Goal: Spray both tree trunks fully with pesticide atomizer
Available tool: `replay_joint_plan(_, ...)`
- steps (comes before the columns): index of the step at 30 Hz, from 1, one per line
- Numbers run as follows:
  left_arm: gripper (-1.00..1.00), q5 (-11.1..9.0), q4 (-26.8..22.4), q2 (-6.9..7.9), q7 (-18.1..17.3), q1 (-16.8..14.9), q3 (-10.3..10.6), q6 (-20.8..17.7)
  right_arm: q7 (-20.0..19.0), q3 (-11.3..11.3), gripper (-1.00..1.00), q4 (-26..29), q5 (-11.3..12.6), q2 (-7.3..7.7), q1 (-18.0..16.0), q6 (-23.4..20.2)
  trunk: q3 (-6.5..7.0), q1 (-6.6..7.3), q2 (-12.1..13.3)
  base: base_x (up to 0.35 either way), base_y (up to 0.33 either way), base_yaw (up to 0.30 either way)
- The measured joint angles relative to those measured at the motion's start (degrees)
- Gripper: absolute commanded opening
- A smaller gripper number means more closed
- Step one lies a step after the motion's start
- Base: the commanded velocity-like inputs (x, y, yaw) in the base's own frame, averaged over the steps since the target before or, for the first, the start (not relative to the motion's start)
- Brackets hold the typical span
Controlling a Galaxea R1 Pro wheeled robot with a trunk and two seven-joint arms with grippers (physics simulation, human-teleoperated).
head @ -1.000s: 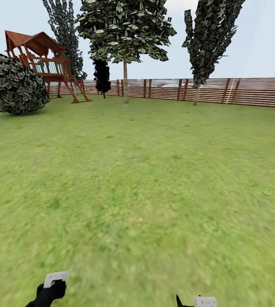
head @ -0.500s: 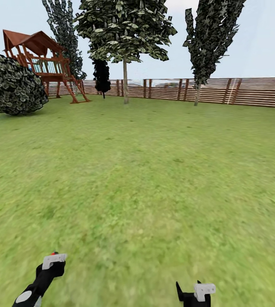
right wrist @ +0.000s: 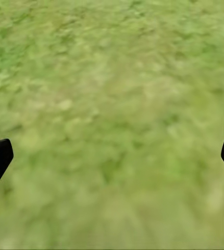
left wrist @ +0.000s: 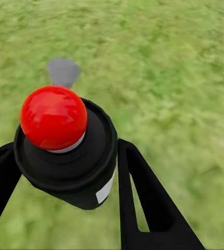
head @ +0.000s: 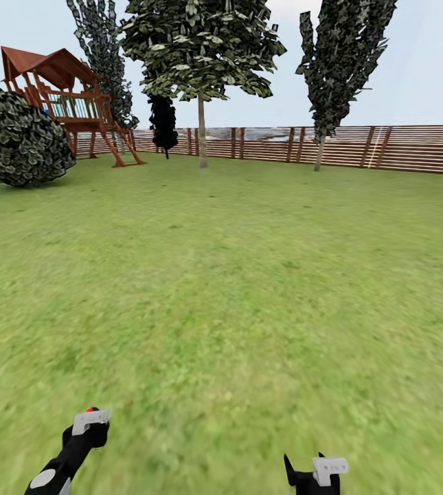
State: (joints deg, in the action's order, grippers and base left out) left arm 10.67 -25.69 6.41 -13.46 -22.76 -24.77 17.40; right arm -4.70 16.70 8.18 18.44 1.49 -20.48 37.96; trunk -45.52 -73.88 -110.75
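The pesticide atomizer (left wrist: pixel 70 161), a black can with a round red top, sits between the black fingers (left wrist: pixel 143 198) of my left gripper (left wrist: pixel 65 153), which is shut on it. In the head view that left gripper (head: pixel 88 425) is low at the left, a speck of the red top showing above it. My right gripper (head: pixel 315 473) is low at the right; in its wrist view the right gripper (right wrist: pixel 113 156) stands open over bare grass. Two trees with pale trunks stand far off by the fence: one tree trunk (head: pixel 202 130) near the middle, the other tree trunk (head: pixel 318 152) to its right.
Green lawn (head: pixel 235 289) stretches ahead to a brown slatted fence (head: pixel 400 148). At the far left stand a round bush (head: pixel 18 144) and a red-brown wooden playhouse (head: pixel 70 96). A slim black-leaved tree (head: pixel 164 124) stands by the fence.
My left arm has risen and reached further into the head view with the atomizer; the right gripper rose slightly. The whole view has shifted a little, so the camera moved.
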Motion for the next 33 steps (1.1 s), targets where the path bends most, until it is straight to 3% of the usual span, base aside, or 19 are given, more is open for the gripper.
replay_joint_plan(33, -1.00, -0.2, -0.3, 0.01, 0.0, 0.0, -0.2, 0.1, 0.0, -0.1, 1.00, 0.0, -0.1, 0.00, 0.0, 0.0, 0.00, 0.00, 0.0, 0.337, 0.001, 0.011)
